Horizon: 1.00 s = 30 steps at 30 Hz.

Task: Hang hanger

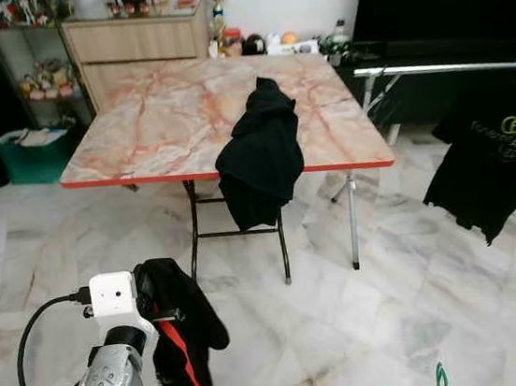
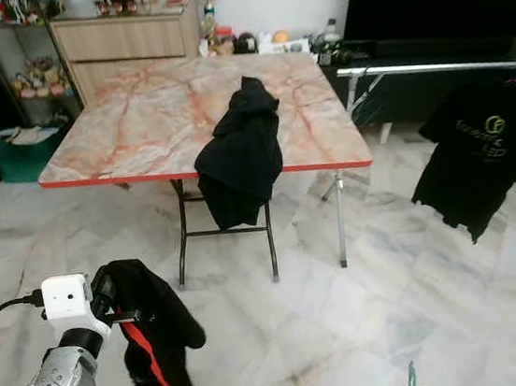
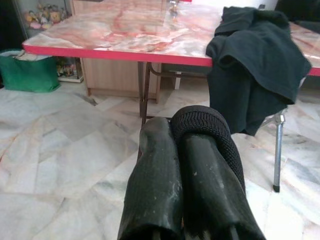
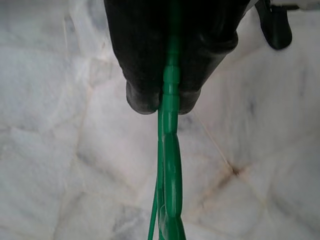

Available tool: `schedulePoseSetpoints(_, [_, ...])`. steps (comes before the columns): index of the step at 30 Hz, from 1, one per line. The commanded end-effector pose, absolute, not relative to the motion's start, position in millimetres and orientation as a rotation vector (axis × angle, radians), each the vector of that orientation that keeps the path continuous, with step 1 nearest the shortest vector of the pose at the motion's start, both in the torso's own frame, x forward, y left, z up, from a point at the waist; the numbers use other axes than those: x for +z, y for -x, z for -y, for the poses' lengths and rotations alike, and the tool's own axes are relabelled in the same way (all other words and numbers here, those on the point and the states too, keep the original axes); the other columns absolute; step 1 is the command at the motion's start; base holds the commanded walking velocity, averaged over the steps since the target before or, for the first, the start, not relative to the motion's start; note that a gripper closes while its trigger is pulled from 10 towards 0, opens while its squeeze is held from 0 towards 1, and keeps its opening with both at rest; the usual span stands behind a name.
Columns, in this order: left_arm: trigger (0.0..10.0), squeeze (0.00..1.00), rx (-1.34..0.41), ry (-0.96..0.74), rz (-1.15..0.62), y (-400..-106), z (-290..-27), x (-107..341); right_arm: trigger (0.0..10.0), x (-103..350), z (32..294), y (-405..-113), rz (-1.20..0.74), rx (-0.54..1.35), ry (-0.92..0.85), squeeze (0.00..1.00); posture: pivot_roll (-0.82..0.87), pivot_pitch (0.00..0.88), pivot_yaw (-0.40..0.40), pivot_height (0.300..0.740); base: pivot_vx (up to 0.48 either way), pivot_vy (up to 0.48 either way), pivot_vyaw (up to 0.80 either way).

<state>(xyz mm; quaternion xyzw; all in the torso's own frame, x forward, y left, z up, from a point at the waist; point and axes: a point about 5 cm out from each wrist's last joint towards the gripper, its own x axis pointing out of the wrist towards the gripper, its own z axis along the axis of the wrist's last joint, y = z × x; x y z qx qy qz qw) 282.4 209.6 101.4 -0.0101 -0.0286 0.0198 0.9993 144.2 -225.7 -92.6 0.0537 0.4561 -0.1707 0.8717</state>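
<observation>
My right tool (image 4: 162,102) is closed on a green plastic hanger (image 4: 168,170), its two black fingers (image 4: 142,75) pinching the thin stem between them. The hanger runs out past the fingertips over the pale marble floor (image 4: 60,150); a sliver of its green tip also shows low in the head view (image 1: 443,382).

My left tool (image 3: 185,165) has its two black fingers pinching a black garment between them. Seen from my head, that arm is raised low on my left, with a white camera block (image 1: 112,294) on its wrist.

Ahead of the left tool stands a folding surface (image 1: 155,121) with a pink marbled top and red edge. A black garment (image 1: 261,155) is draped over its near edge. Further right, a black T-shirt (image 1: 495,164) hangs from a metal rail (image 1: 440,67).
</observation>
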Motion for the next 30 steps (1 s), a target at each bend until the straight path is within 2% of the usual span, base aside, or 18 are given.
schedulePoseSetpoints(1, [10.0,0.0,0.017,0.037,0.115,-287.5,-201.9,114.9,10.0,-92.5,231.6,-140.8,-0.959,-0.368,-0.108,0.0,0.23,0.0,-0.053,0.74,0.48,0.0,0.0])
schedulePoseSetpoints(14, [10.0,0.0,0.021,0.04,0.173,-291.1,-201.7,132.4,10.0,-91.4,232.3,-143.5,-0.957,-0.345,-0.099,0.0,0.24,0.0,-0.067,0.74,0.48,0.0,0.0])
schedulePoseSetpoints(17, [10.0,0.0,-0.027,0.027,0.295,-304.6,-196.5,173.1,10.0,-91.0,232.4,-144.5,-0.955,-0.335,-0.094,0.0,0.24,0.0,-0.07,0.74,0.48,0.0,0.0])
schedulePoseSetpoints(19, [10.0,0.0,-0.037,0.024,0.316,-306.7,-195.4,180.1,10.0,-91.0,232.4,-144.6,-0.955,-0.335,-0.094,0.0,0.24,0.0,-0.07,0.74,0.48,0.0,0.0])
schedulePoseSetpoints(20, [10.0,0.0,-0.086,0.0,0.402,-317.2,-189.2,210.4,10.0,-90.8,232.1,-145.4,-0.956,-0.328,-0.09,0.0,0.24,0.0,-0.075,0.74,0.48,0.0,0.0])
schedulePoseSetpoints(26, [10.0,0.0,-0.17,-0.049,0.598,-348.3,-171.9,289.9,10.0,-90.3,230.7,-147.6,-0.954,-0.322,-0.089,0.0,0.24,0.0,-0.073,0.74,0.48,0.0,0.0])
schedulePoseSetpoints(30, [10.0,0.0,-0.192,-0.034,0.652,-359.4,-162.2,315.9,10.0,-90.3,230.2,-148.1,-0.953,-0.322,-0.09,0.0,0.24,0.0,-0.07,0.74,0.48,0.0,0.0])
